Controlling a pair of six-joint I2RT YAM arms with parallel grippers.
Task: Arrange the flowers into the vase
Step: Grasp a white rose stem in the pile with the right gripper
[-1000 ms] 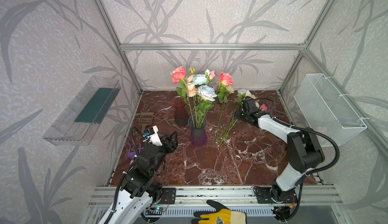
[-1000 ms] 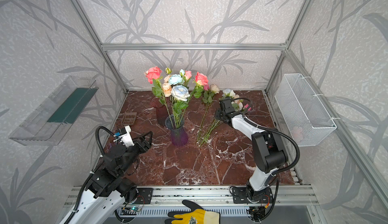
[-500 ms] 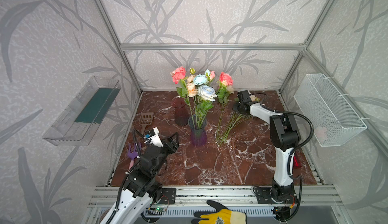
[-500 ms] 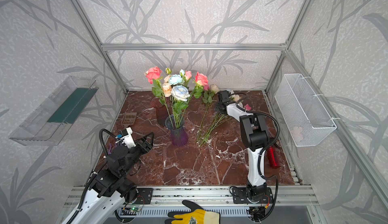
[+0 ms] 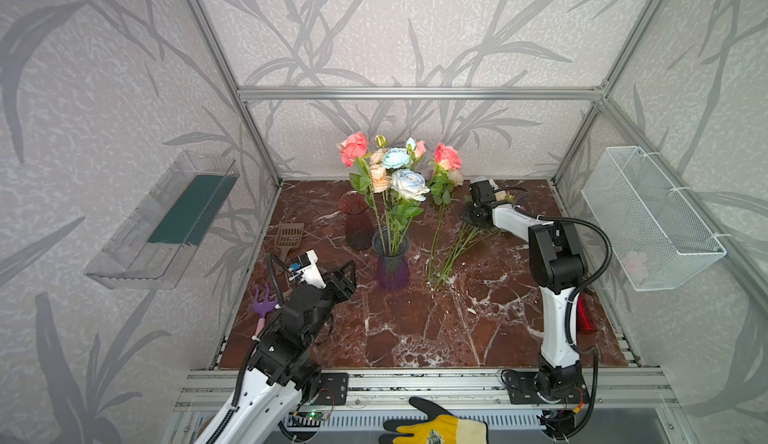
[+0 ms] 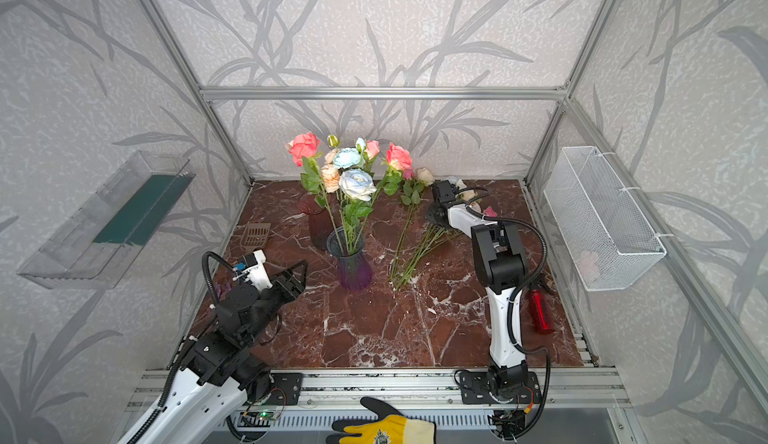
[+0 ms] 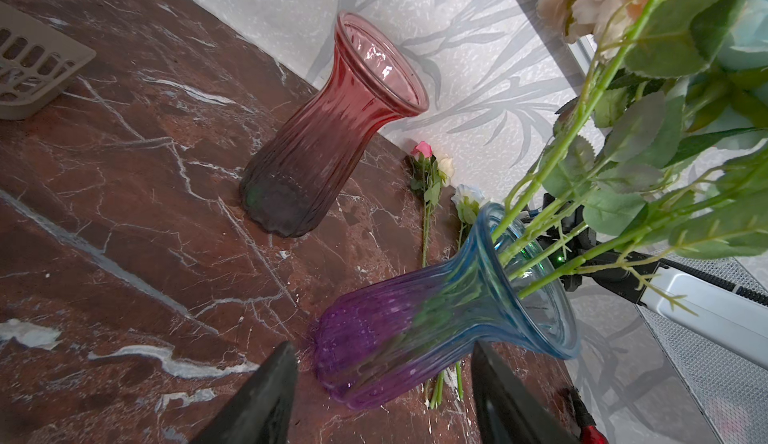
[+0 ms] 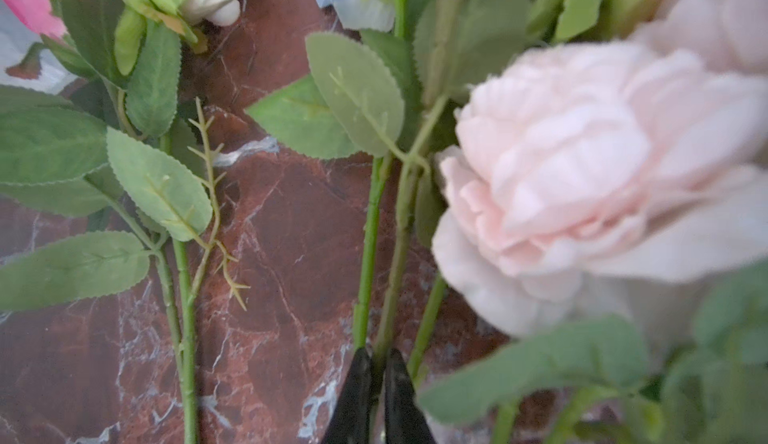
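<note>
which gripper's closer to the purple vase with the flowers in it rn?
Left. The left gripper hovers open just beside the purple vase, on its near-left. The right gripper is farther off, back right, shut on the loose flowers.

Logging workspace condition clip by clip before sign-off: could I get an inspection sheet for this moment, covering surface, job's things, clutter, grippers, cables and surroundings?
Surface: red-brown marbled tabletop, no damage seen.
Job's things: purple vase upright, holding several flowers; loose flowers lie to its right.
Clutter: red vase, empty; tan scoop; purple rake; red tool.
Grippers: left gripper open, short of the purple vase; right gripper shut on a stem of the loose flowers.
Cables: black cables loop off both arms; no snag seen.
Surroundings: clear wall bin, wire basket, yellow glove outside the front rail.
</note>
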